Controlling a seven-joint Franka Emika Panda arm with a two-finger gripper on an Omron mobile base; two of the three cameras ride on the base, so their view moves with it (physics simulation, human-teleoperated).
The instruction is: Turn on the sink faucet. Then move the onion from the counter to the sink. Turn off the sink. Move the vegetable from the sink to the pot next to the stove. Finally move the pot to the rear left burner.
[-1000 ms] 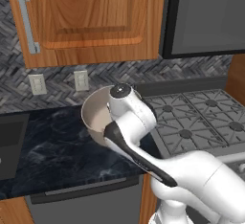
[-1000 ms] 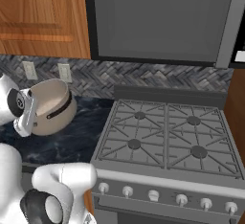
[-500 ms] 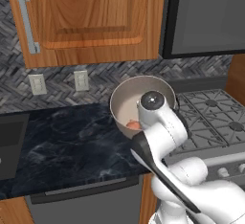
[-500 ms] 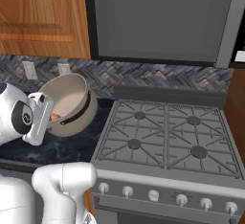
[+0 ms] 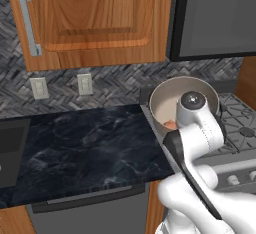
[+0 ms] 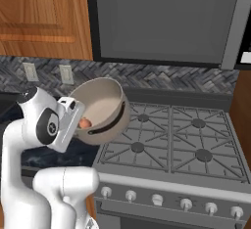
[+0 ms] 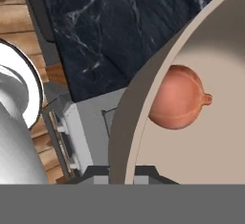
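My gripper (image 6: 79, 125) is shut on the rim of the tan pot (image 6: 105, 104). It holds the pot in the air, tilted a little, over the seam between the dark marbled counter (image 5: 85, 138) and the left edge of the stove (image 6: 171, 145). The orange-red onion (image 7: 178, 97) lies inside the pot against its lower wall, also visible as the onion (image 5: 171, 124) from the left base view. The rear left burner (image 6: 143, 118) is just right of the pot. A corner of the black sink (image 5: 10, 153) shows at far left.
Wooden wall cabinets (image 5: 95, 18) and a dark microwave (image 6: 162, 17) hang above. Two wall outlets (image 5: 85, 84) sit on the herringbone backsplash. Knobs (image 6: 157, 199) line the stove front. My white arm (image 5: 200, 178) fills the lower right of the left base view.
My arm has carried the tilted pot with the onion rightward, from over the counter to the stove's left edge. The grip stays shut.
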